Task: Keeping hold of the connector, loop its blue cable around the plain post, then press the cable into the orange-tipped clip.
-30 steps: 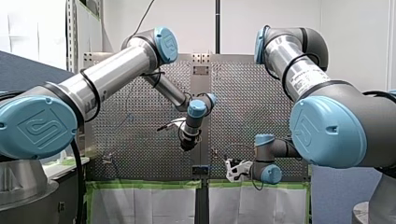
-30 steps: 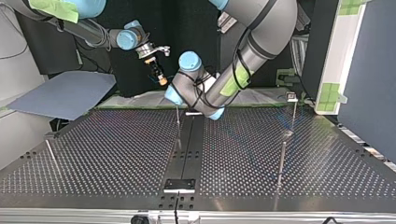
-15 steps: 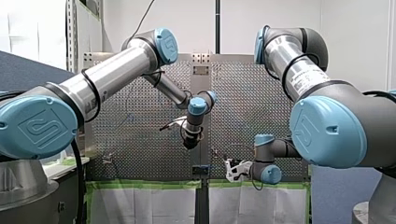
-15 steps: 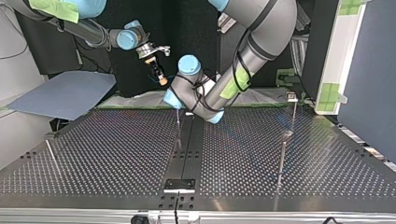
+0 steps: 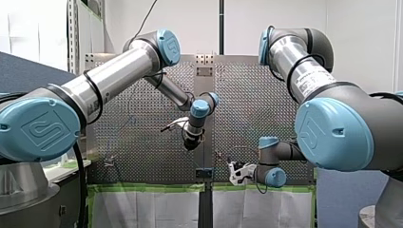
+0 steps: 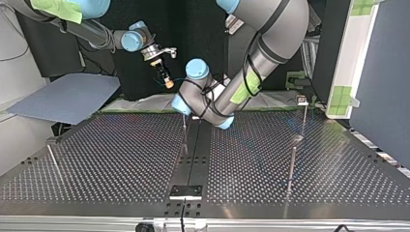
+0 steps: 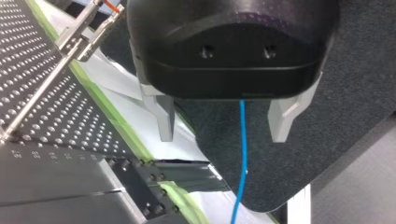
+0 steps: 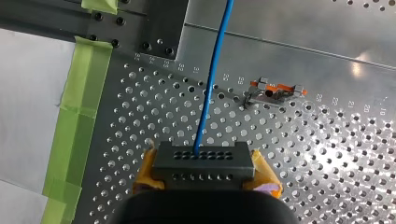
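My right gripper (image 8: 204,176), with yellow pads, is shut on a dark multi-hole connector (image 8: 203,158). A blue cable (image 8: 212,79) leaves the connector and runs out over the perforated table. The orange-tipped clip (image 8: 275,91) stands beyond the connector, beside the cable. In the left wrist view my left gripper (image 7: 222,138) is open; the blue cable (image 7: 242,154) passes between its fingers without touching them. The orange-tipped clip (image 7: 95,21) shows off to one side, on top of a thin post. In the front view my left gripper (image 5: 189,144) hangs over the table's middle and my right gripper (image 5: 236,173) is near the taped edge.
Thin metal posts (image 6: 292,164) stand on the perforated table (image 6: 111,164) in the top view, one (image 6: 184,130) by the middle seam and another (image 6: 53,162) at the left. Green tape (image 8: 77,121) lines the table's edge. A dark mat (image 7: 299,168) lies beyond it.
My left arm's wrist has shifted a little up and to the left in the front view. My right arm has stayed still with the connector.
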Tool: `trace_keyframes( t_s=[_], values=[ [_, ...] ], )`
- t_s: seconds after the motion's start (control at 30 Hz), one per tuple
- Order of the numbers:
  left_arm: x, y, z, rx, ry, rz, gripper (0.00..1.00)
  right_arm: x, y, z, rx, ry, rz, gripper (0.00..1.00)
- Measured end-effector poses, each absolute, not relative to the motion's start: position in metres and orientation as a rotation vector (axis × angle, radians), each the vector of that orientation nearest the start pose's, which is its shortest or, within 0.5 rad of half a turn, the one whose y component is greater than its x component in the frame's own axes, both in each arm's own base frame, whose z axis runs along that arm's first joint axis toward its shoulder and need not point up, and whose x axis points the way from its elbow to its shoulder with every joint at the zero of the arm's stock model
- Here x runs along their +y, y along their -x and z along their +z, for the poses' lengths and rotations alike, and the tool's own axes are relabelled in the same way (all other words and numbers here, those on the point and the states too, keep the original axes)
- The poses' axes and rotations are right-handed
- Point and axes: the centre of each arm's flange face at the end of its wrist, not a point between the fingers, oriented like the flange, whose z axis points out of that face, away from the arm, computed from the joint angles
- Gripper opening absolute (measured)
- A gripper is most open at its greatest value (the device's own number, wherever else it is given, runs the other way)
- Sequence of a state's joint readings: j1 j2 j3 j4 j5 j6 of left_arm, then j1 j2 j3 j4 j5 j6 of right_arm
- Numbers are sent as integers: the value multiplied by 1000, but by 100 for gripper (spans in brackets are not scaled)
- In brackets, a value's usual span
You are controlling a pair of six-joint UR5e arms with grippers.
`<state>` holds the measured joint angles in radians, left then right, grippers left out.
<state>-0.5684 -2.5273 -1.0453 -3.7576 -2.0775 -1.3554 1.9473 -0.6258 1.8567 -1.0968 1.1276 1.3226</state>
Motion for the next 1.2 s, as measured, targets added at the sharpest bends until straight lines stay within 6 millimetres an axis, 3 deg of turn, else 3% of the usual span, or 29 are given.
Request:
trace_keyframes(
  t_s=[0.2, 0.5, 0.8, 1.0, 1.2],
  values=[
    [-428, -510, 118, 2393, -807, 501, 100, -448, -367, -69, -546, -1912, 1571, 0],
    [-438, -503, 100, 2436, -858, 449, 100, -448, -367, -69, -545, -1912, 1571, 0],
    [-439, -508, 99, 2422, -816, 451, 100, -448, -368, -69, -543, -1913, 1571, 0],
    [-442, -511, 86, 2420, -805, 445, 100, -447, -368, -69, -542, -1914, 1571, 0],
    [-445, -512, 54, 2434, -821, 437, 100, -446, -369, -69, -542, -1916, 1573, 0]
  ],
)
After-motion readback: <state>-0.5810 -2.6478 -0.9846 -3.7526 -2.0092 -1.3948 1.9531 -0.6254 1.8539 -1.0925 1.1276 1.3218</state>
